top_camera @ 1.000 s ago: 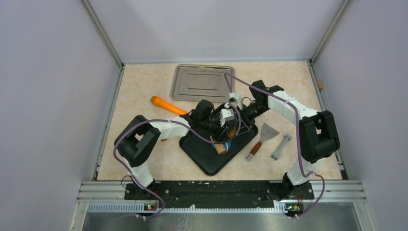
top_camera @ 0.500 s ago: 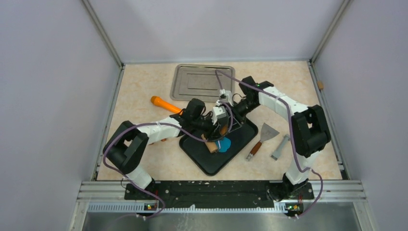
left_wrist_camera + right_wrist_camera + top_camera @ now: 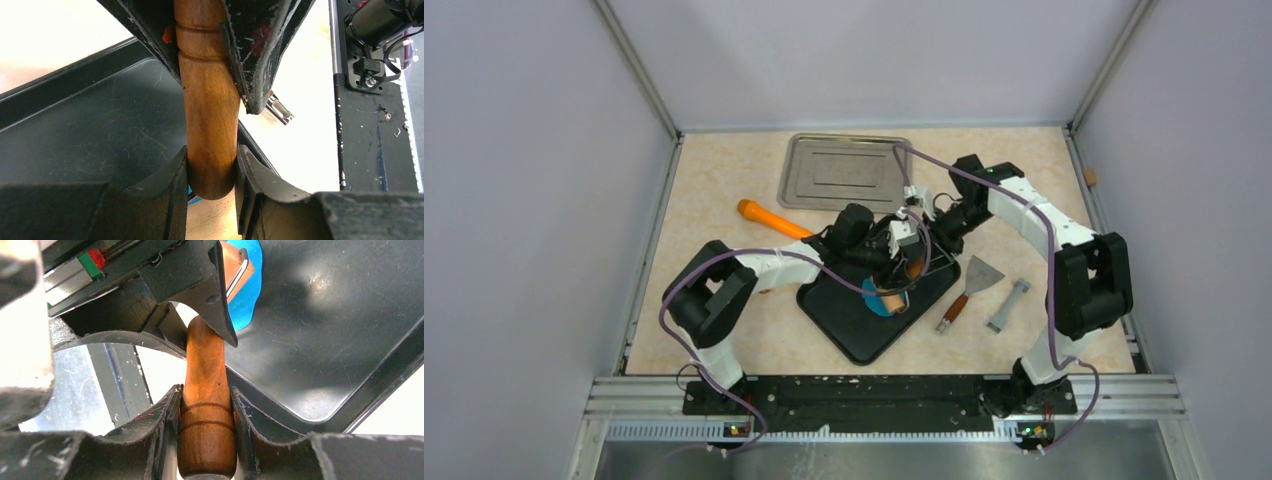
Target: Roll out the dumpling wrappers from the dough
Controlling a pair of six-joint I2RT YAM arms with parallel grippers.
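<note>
Our left hand (image 3: 211, 172) pinches one end of the pin's single wooden handle (image 3: 207, 110), its fingers pressed against the wood on both sides. We judge that a grip at each end of the slanting handle keeps the pin steady, so it bears down evenly.

Sweeping from the desk's (image 3: 724, 180) left side, an orange cylinder (image 3: 772, 220) lies unused, apart from the work. Just beyond it, a steel tray (image 3: 796, 190) sits at the far edge. It probably waits for finished pieces.

Nearer the middle, the black tray (image 3: 854, 335) lies cornerwise to the near edge and gives the rolling a smooth base. The blue dough (image 3: 247, 295) lies near this tray's middle, under the pin. We cannot tell whether the wood touches it.

Our right hand (image 3: 206, 410) clamps the handle's other, grooved end in the same way. The two hands almost meet over the dough.

Right of the black tray, a scraper (image 3: 969, 285) and a grey bar (image 3: 1008, 305) lie side by side. They are well out of the pin's path but within the right arm's reach.
</note>
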